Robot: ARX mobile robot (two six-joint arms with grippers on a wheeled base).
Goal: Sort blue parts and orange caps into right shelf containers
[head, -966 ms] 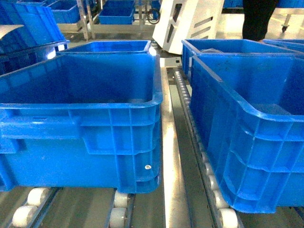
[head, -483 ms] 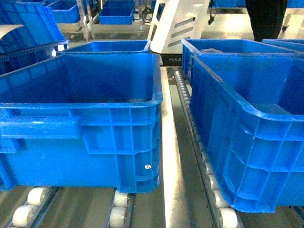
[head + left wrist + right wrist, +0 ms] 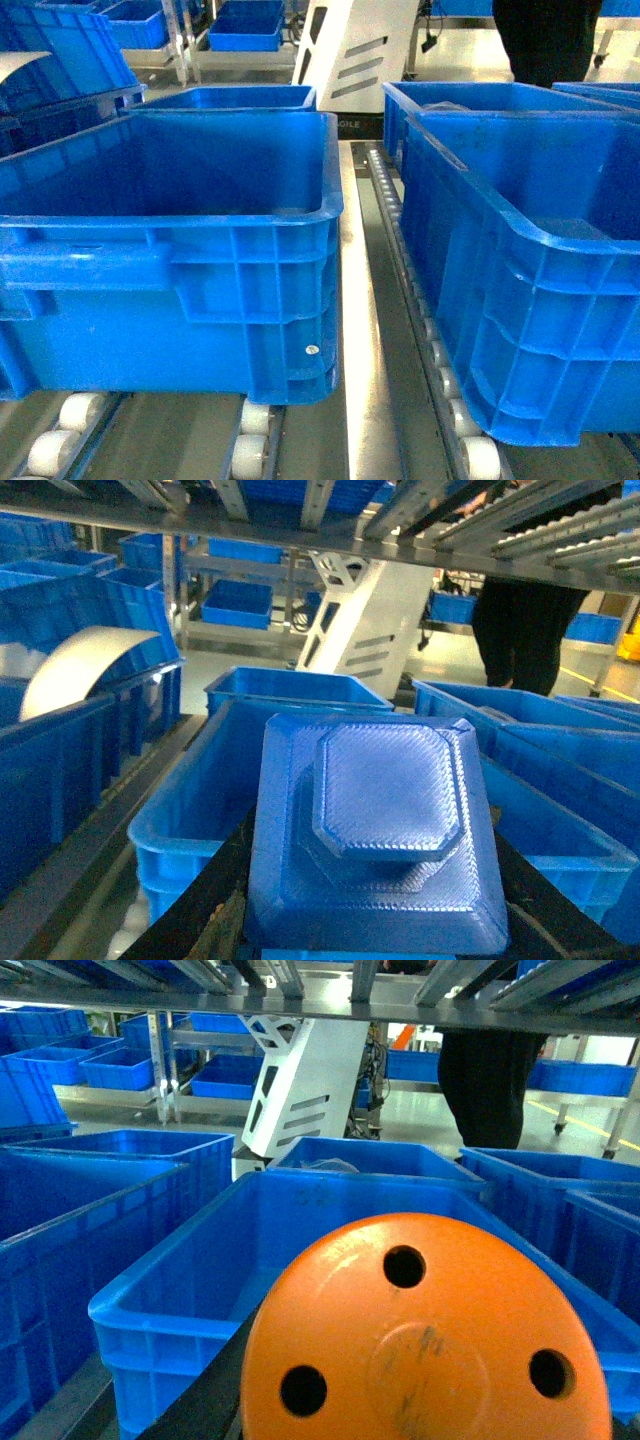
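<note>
Behind the crates (image 3: 180, 190), the white machine (image 3: 350, 45) shifted left.

Steel shelf (image 3: 350, 330) is carrying the load – flat shiny rails running front to back, white rollers (image 3: 250, 440) lining the lanes. Two big blue shelf containers are sitting directly on the rollers: the left crate (image 3: 180, 250) in the left lane, the right crate (image 3: 530, 280) in the right lane, a bare rail strip separating them. More blue crates (image 3: 235, 97) are sitting just behind each – same lanes, touching or nearly so.
</note>
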